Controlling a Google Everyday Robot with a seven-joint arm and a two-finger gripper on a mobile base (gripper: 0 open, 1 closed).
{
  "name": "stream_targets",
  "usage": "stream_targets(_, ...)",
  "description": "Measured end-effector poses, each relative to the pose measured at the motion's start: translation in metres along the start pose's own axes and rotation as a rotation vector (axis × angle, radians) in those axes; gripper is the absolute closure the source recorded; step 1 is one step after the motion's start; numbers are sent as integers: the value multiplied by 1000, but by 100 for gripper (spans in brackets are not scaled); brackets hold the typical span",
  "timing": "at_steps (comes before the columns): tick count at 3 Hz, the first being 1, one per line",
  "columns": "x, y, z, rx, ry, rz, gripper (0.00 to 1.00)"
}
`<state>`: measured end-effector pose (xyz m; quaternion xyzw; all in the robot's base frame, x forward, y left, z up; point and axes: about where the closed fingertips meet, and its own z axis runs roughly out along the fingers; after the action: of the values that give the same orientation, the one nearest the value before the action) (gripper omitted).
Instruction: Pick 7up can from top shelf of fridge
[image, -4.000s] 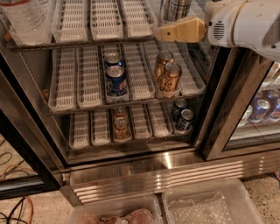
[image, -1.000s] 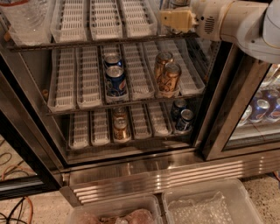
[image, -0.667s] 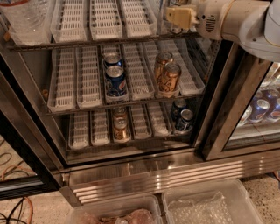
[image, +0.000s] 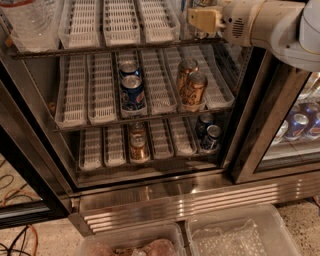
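Observation:
My gripper (image: 202, 20), a tan piece at the end of the white arm, reaches into the fridge (image: 200, 200) at the right end of the top shelf (image: 100, 49). It sits in front of the rightmost ribbed lane. The 7up can (image: 186, 5) is almost wholly hidden behind the gripper; only a striped sliver shows at the frame's top edge. The other top-shelf lanes (image: 120, 20) hold no cans in view.
The middle rack holds blue Pepsi cans (image: 131, 90) and golden-brown cans (image: 192, 85). The lower rack holds a brown can (image: 138, 145) and dark cans (image: 210, 135). A dark door post (image: 255, 115) stands right, beside a second cooler (image: 300, 122). Plastic bins (image: 235, 235) sit on the floor.
Over four seconds my gripper has moved in to the top shelf's right lane, covering the striped can. It has barely moved in the last second.

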<state>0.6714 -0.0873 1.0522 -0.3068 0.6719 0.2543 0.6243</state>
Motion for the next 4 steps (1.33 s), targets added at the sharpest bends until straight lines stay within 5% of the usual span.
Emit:
stream_targets(2, -11, 11, 5, -23, 5, -28, 100)
stream_targets(4, -45, 34, -10, -81, -16, -128, 100)
